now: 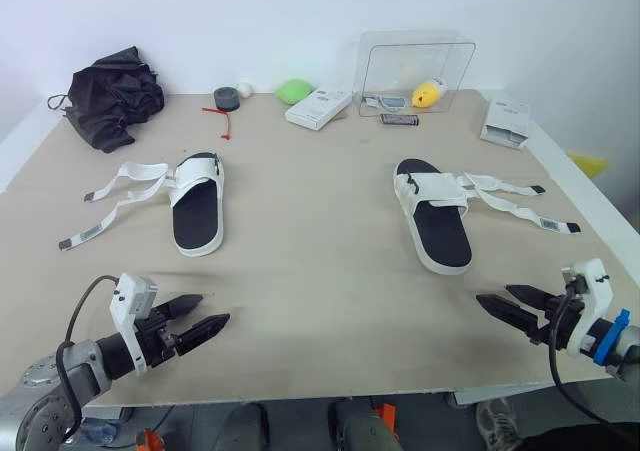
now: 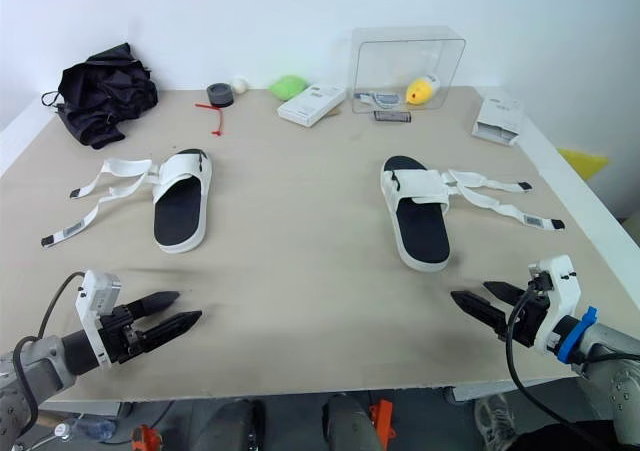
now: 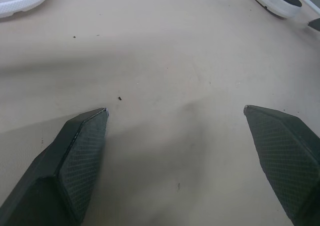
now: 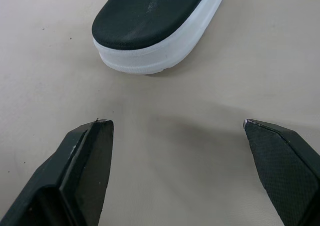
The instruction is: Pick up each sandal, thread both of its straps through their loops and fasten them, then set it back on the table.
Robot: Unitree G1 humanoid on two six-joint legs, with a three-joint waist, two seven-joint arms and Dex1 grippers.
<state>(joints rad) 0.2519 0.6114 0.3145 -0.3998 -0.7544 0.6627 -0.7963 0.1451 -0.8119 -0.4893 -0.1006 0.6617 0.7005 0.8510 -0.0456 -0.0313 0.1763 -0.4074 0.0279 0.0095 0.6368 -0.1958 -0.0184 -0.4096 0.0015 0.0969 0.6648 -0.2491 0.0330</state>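
- We see two white sandals with black insides lying flat on the counter (image 1: 320, 271), well apart from each other.
- The left sandal (image 1: 198, 211) lies on our left. Its two straps (image 1: 112, 193) are undone and spread out flat, away from the shoe.
- The right sandal (image 1: 435, 221) lies on our right. Its two straps (image 1: 512, 201) are undone too and stretch out toward the right edge.
- Our left claw (image 1: 214, 309) is wide and holds nothing. It hangs low near the front edge, nearer to us than the left sandal and not touching it.
- Our right claw (image 1: 493, 294) is also wide and holds nothing. The near end of the right sandal is close in front of it, but they do not touch.
- At the far side we see a black cloth (image 1: 115, 96), a roll of tape (image 1: 226, 98), a green thing (image 1: 294, 91), a white box (image 1: 318, 108) and a clear box (image 1: 417, 66) with a yellow thing (image 1: 427, 93) inside.
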